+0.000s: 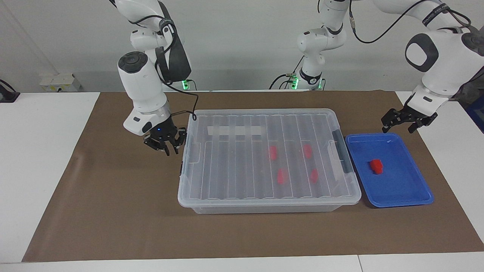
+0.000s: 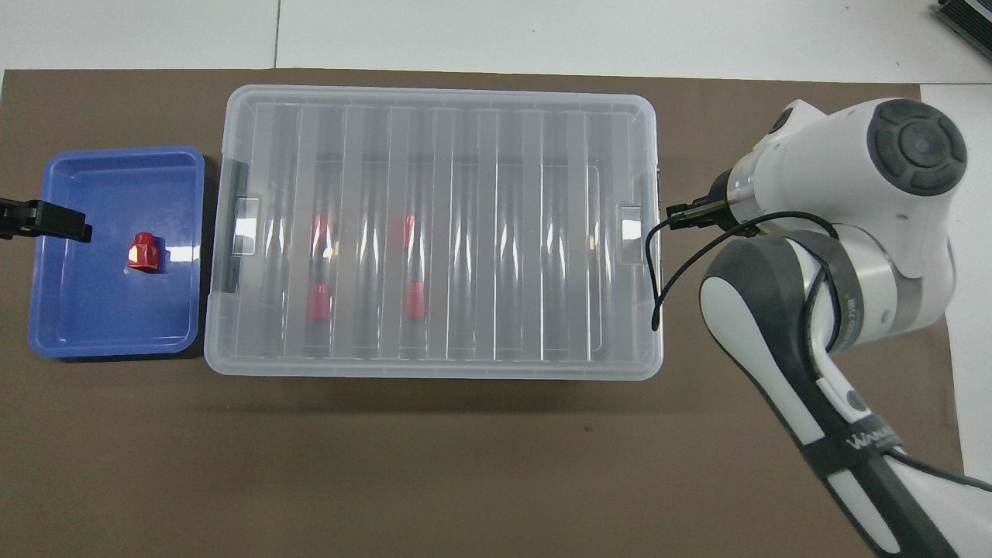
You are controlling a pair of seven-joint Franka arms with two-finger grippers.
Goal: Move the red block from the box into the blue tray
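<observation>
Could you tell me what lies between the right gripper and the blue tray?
The lidded box, four red blocks inside, fills the stretch between right gripper and blue tray; both views show it.

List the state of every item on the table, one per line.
box: lid on, four red blocks inside.
lid: shut over the box.
red block: lying in the blue tray, free of both claws.
blue tray: beside the box, holding one block.
left claw: empty, over the tray's edge.
right claw: empty, beside the box.

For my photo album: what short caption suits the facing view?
Small red block in the shallow blue plastic tray; four more inside the lidded clear plastic box.
</observation>
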